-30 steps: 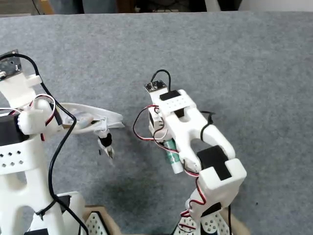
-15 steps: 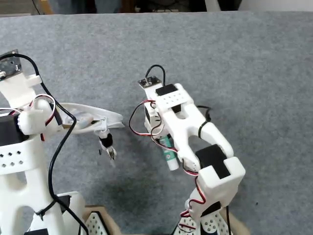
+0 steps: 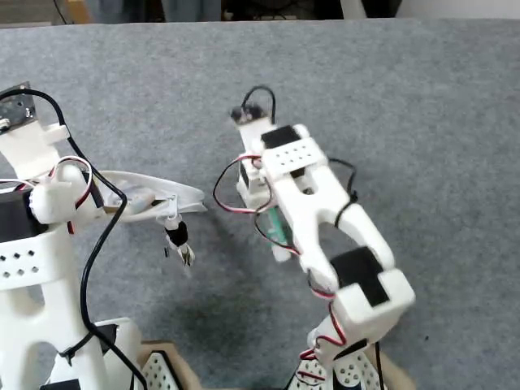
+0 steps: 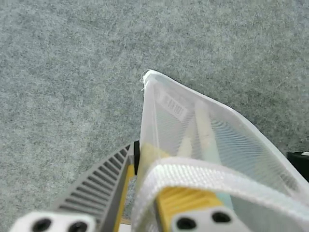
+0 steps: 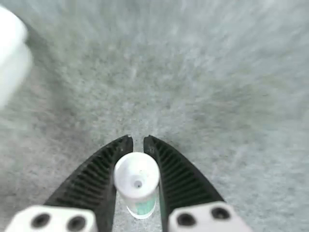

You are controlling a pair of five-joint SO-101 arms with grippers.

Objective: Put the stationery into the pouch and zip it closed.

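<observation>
Left gripper (image 4: 141,166) is clenched on the white webbing rim of the white mesh zip pouch (image 4: 193,121), with a grey ribbed finger (image 4: 104,181) on one side and a yellow-padded finger on the other. In the high view the pouch (image 3: 154,195) is held up off the grey carpeted table (image 3: 422,106) at the left side, sticking out sideways from the left arm toward the middle. A small black zip pull tab (image 3: 177,238) hangs under its free end. Pale stick-shaped stationery (image 4: 203,133) shows through the mesh inside the pouch, lying lengthwise; can't tell exactly what the items are.

Right gripper (image 5: 136,141) is grasping a white cylindrical tube with a green label (image 5: 137,182). Its black ribbed fingers (image 5: 91,181) press on both sides, and the tube's round end cap faces the wrist camera. In the high view the tube (image 3: 279,231) sits under the white right arm (image 3: 313,199) near the table centre, just beside the pouch's free end but apart from it, and mostly hidden by the arm. It is outside the pouch. From these views, can't tell whether the pouch mouth is open or zipped
</observation>
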